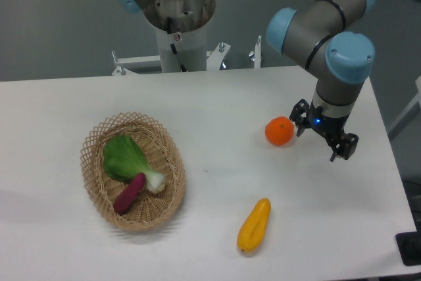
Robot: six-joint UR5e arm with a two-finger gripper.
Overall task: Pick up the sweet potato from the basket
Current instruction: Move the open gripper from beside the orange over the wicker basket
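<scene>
Two items in the basket: the small dark purple-red sweet potato [129, 193] and a green leafy vegetable with a white stem [130, 161], lying in the oval tan woven wicker basket [99, 135] at the left of the white table [217, 103].
Target position: sweet potato sits on the basket floor, angled, its upper end touching or just beside the white stem of the greens.
Gripper: the black two-finger gripper [323, 136] hangs over the right side of the table, fingers spread apart and holding nothing.
Near the gripper: a round orange fruit [279, 131], just beside one finger as seen from above; whether they touch, I cannot tell.
Also out there: a yellow-orange elongated vegetable [254, 226] on the bare table near the front edge, well apart from the basket.
Progress: pick not yet begun, by my read; the arm is well apart from the basket.
Risk one: sweeping left low could knock the orange fruit and send it rolling.
Risk two: closing on the sweet potato could pinch the stem too, since they lie so close.
Risk three: the smooth rounded ends could slip from the fingers, and a deep descent could push the light basket.
</scene>
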